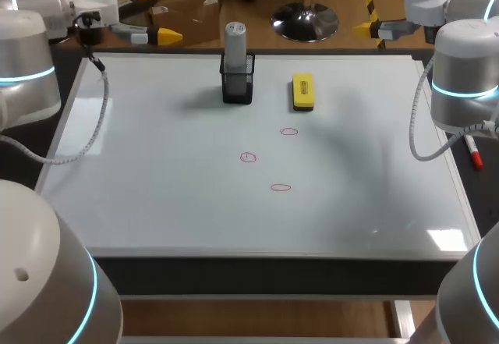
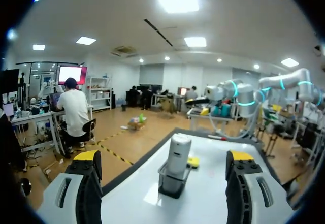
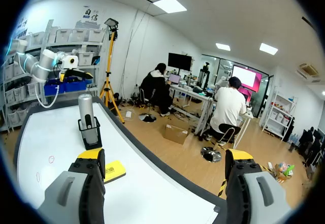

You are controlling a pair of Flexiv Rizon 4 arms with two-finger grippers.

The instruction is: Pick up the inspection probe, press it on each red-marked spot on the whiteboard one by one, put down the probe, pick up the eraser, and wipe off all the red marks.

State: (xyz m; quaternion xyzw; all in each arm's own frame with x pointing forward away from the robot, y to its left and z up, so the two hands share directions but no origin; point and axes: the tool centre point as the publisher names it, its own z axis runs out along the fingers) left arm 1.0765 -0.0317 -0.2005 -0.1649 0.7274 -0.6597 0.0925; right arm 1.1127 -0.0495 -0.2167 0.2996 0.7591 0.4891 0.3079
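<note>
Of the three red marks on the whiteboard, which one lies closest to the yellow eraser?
The far red mark, just before the yellow eraser. The middle red mark and the near red mark lie further toward the robot.

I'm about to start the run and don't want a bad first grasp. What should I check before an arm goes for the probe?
1. Probe stands upright in its black holder: ok.
2. Left end effector open, holding nothing: ok.
3. Right end effector open, holding nothing: ok.
4. Three red marks on the whiteboard, none covered: ok.
5. Eraser lies beside the black holder, apart from it: ok.
6. Probe sits loose enough in the black holder to lift out: cannot tell.
</note>
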